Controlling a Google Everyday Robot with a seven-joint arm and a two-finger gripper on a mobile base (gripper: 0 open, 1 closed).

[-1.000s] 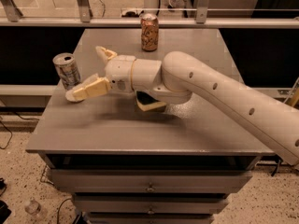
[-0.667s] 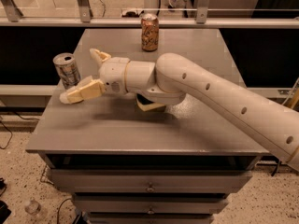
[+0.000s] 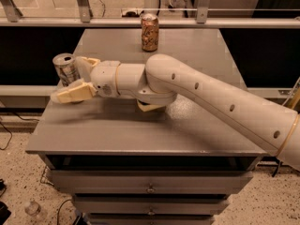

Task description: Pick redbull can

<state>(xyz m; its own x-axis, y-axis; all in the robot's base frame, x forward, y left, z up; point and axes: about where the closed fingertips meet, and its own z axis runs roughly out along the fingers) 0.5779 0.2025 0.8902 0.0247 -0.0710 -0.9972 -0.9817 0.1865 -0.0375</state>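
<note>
- The gripper point(image 3: 70, 78) is at the table's left edge, jaws apart, one finger point(image 3: 75, 92) in front of the redbull can point(image 3: 64, 65) and one behind it
- The can stands upright between them
- A brown-gold can point(image 3: 150, 32) stands well apart at the far edge of the grey table point(image 3: 140, 130)

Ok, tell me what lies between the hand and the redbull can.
Nothing. In the camera view the open hand straddles the redbull can at the left edge of the table, with no other thing between.
</note>
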